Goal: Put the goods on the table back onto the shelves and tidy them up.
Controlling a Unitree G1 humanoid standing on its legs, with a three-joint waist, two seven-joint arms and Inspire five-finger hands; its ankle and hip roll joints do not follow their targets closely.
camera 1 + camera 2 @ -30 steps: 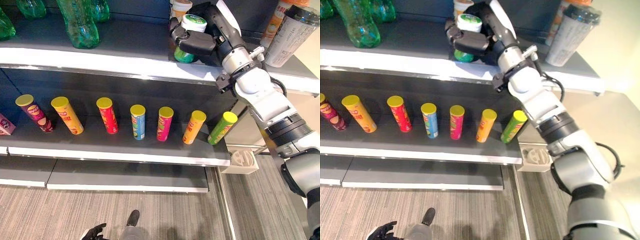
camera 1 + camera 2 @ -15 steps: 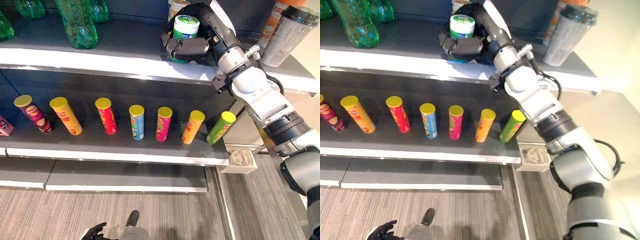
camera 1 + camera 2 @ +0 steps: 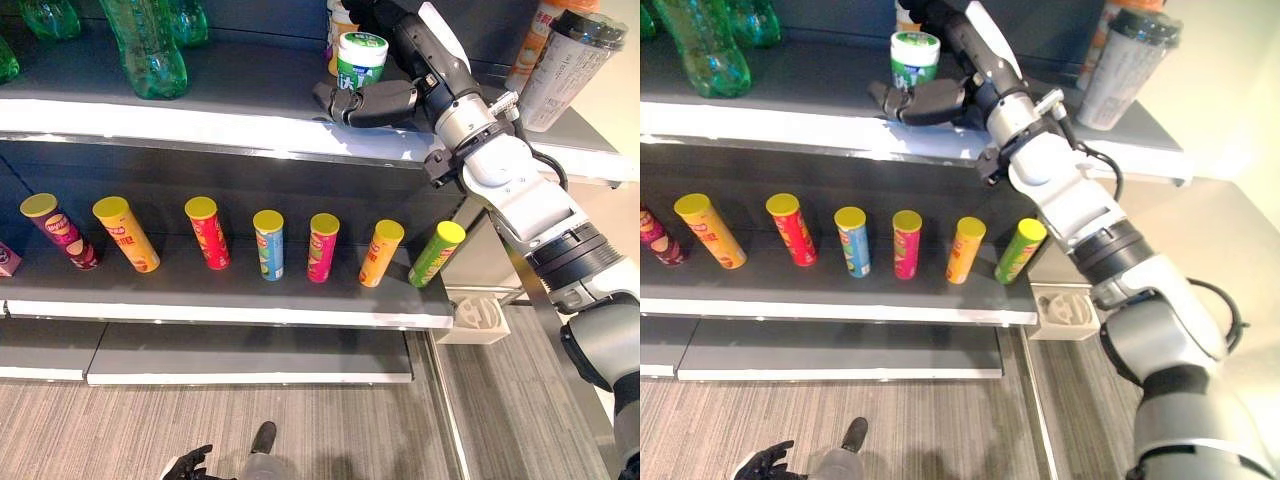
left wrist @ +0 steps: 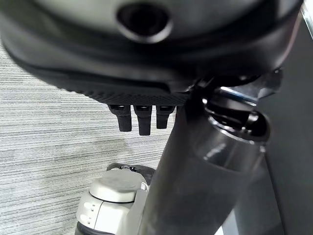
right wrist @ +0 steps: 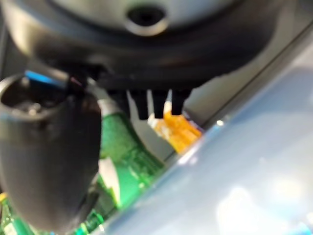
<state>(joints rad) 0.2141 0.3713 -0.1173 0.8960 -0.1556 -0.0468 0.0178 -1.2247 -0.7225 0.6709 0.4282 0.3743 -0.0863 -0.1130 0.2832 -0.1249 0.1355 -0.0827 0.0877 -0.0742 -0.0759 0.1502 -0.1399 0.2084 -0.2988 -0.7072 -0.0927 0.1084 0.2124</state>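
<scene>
Green white-lidded tub (image 3: 360, 60) upright beside right hand (image 3: 372, 102).

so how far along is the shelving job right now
Done: the green tub stands upright on the top shelf. In hand: nothing; the right hand lies beside the tub, fingers straight. The chip cans below stand upright.

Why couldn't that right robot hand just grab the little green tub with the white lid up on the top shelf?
It probably could. The right robot hand lies open on the top shelf right in front of the green tub, and nothing stands between them.
</scene>
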